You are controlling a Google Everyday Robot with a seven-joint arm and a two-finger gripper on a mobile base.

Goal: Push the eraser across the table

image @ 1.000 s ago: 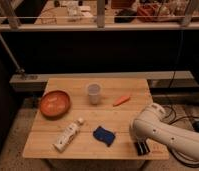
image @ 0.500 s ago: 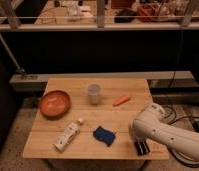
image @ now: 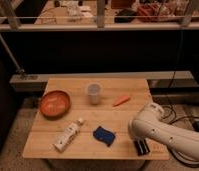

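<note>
the wooden counter [image: 124,119] is a light, planked rectangle that fills the middle of the camera view, with a dark wall and a rail behind its far edge and speckled floor to its left. the robot's white arm [image: 165,134] comes in from the lower right and covers the counter's front right corner. its gripper [image: 141,146] points down at the front edge, just right of the eraser and apart from it; whether the jaws are open or closed cannot be told.

an orange bowl [image: 55,103] sits near the left edge. a white bottle [image: 68,136] lies on its side at a slant in the front left part, its cap end toward the middle. the eraser [image: 104,135] is a dark blue, slightly crumpled-looking block, lying flat and skewed to the planks, near the front edge and a little right of the bottle, touching nothing. a pale cup [image: 94,93] stands upright in the middle, toward the back. 1 small orange stick [image: 121,100] lies to the cup's right.

bare wood runs between the eraser and the cup, and along the back edge. the bottle and bowl take up the left.
</note>
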